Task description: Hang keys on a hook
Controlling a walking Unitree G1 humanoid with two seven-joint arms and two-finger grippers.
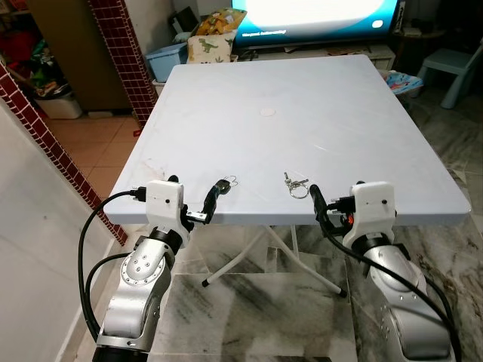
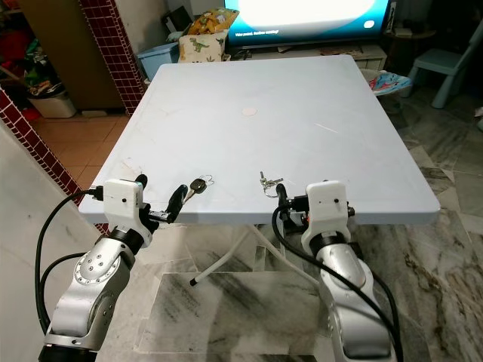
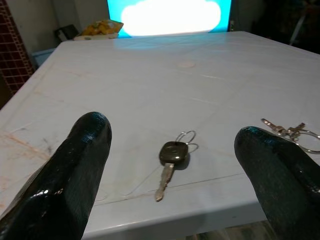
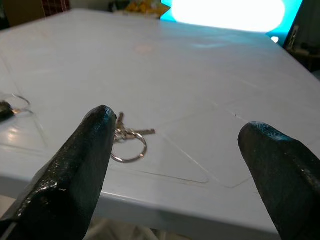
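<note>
Keys: black-headed key (image 3: 172, 152) and ringed key bunch (image 1: 295, 183) lying apart near the white worktop (image 1: 302, 105) edge, left claw (image 1: 210, 202) and right claw (image 1: 317, 199) hovering wide open before them.

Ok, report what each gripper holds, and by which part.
Nothing held. Left gripper and right gripper are open; black-headed key and key ring lie on the table.
</note>
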